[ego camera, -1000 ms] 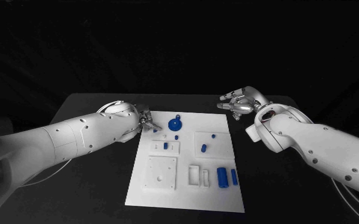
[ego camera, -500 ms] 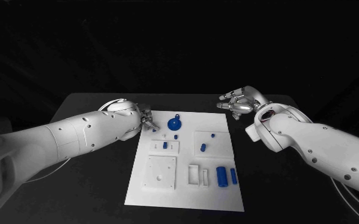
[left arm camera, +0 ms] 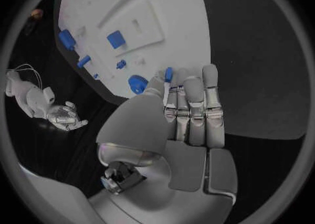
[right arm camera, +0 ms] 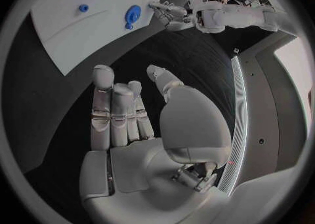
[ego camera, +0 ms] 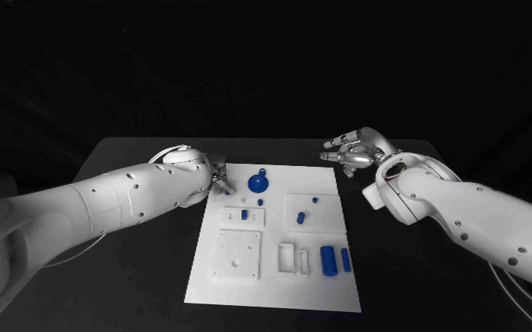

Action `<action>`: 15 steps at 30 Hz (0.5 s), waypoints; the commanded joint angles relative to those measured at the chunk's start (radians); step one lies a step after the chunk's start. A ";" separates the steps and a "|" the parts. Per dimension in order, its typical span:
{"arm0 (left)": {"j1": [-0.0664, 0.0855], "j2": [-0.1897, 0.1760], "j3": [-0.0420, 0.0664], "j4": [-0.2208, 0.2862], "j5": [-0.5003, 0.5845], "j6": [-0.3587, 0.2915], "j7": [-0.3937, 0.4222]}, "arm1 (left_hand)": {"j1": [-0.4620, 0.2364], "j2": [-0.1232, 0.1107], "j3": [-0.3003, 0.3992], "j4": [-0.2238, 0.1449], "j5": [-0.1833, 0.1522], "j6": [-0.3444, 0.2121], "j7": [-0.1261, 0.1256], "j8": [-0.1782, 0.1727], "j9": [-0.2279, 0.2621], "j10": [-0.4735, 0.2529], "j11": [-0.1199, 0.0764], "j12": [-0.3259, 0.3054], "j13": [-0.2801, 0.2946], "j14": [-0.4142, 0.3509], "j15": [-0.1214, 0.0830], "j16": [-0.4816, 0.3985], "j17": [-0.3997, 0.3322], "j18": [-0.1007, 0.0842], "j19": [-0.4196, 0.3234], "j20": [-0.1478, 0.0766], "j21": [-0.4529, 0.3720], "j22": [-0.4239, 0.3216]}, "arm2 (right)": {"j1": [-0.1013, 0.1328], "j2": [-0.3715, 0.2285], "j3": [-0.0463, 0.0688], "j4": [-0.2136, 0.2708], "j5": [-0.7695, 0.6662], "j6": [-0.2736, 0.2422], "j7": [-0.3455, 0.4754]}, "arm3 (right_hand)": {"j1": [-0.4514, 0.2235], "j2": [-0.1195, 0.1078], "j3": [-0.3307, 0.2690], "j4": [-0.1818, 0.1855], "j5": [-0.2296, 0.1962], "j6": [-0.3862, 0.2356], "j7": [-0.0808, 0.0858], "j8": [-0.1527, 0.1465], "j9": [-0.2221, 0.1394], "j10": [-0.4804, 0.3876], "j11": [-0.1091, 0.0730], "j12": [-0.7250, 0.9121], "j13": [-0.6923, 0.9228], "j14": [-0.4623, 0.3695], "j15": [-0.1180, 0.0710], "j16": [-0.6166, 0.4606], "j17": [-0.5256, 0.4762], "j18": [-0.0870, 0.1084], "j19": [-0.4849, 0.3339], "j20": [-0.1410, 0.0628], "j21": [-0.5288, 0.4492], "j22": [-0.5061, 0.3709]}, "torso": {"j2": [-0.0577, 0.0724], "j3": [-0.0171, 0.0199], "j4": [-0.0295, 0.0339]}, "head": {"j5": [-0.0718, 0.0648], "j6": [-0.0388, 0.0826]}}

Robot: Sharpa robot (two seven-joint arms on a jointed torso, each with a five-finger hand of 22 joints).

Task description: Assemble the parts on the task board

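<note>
The white task board (ego camera: 277, 293) lies in the middle of the black table. My left hand (ego camera: 211, 177) is at the board's far left corner and pinches a small blue part (left arm camera: 168, 73) between thumb and fingertip. Just beside those fingers a round blue part (ego camera: 257, 185) lies on the board. Several small blue pegs (ego camera: 300, 217) stand in the board's white blocks, and two blue cylinders (ego camera: 328, 260) lie near its right edge. My right hand (ego camera: 353, 151) hovers off the board's far right corner over the bare table, fingers apart and holding nothing.
Raised white blocks (ego camera: 238, 255) with recesses take up the board's near left part. Black table (ego camera: 122, 270) runs on both sides of the board. In the right wrist view the left hand (right arm camera: 172, 13) is beside the round blue part (right arm camera: 133, 13).
My left arm has stayed almost still, still pinching the small blue part. The right hand has stayed in place.
</note>
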 commanded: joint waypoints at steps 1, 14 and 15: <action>-0.008 0.003 -0.005 -0.003 0.015 0.049 0.017 | 0.027 0.014 0.007 -0.015 0.024 0.012 0.000 -0.002 0.005 0.023 -0.002 -0.026 -0.001 0.001 -0.011 0.007 0.002 -0.007 0.000 -0.010 0.009 0.021 | -0.001 0.001 0.000 0.001 0.000 0.013 0.003 | -0.009 -0.003 0.004 0.003 0.006 0.000 0.003 -0.001 -0.001 -0.008 -0.001 0.004 -0.001 -0.010 0.000 0.000 -0.001 0.012 -0.007 0.001 -0.003 0.044 | 0.000 -0.0004 0.0002 | 0.000 0.000; -0.008 -0.001 -0.005 -0.010 0.105 0.007 0.066 | 0.041 0.029 0.070 -0.065 0.102 0.039 -0.004 -0.002 0.028 0.113 -0.010 -0.121 0.000 0.011 -0.018 0.018 0.006 -0.011 -0.005 -0.018 0.039 0.022 | -0.002 0.003 0.000 0.000 0.002 0.014 0.004 | -0.009 -0.003 0.004 0.003 0.006 0.000 0.003 -0.001 -0.001 -0.008 -0.001 0.004 -0.001 -0.010 0.000 0.000 -0.001 0.012 -0.007 0.001 -0.003 0.044 | -0.001 0.0003 0.0002 | -0.002 0.001; -0.008 -0.002 -0.005 -0.011 0.124 -0.001 0.072 | 0.040 0.029 0.073 -0.068 0.106 0.041 -0.004 -0.002 0.029 0.116 -0.011 -0.123 0.000 0.011 -0.019 0.018 0.006 -0.011 -0.005 -0.019 0.041 0.022 | -0.002 0.003 0.000 0.000 0.002 0.014 0.004 | -0.007 -0.003 0.007 0.003 0.007 0.001 0.003 -0.001 -0.001 -0.008 -0.001 0.005 -0.001 -0.009 0.000 0.002 0.001 0.012 -0.007 0.001 -0.003 0.044 | -0.001 0.0002 0.0003 | -0.002 0.002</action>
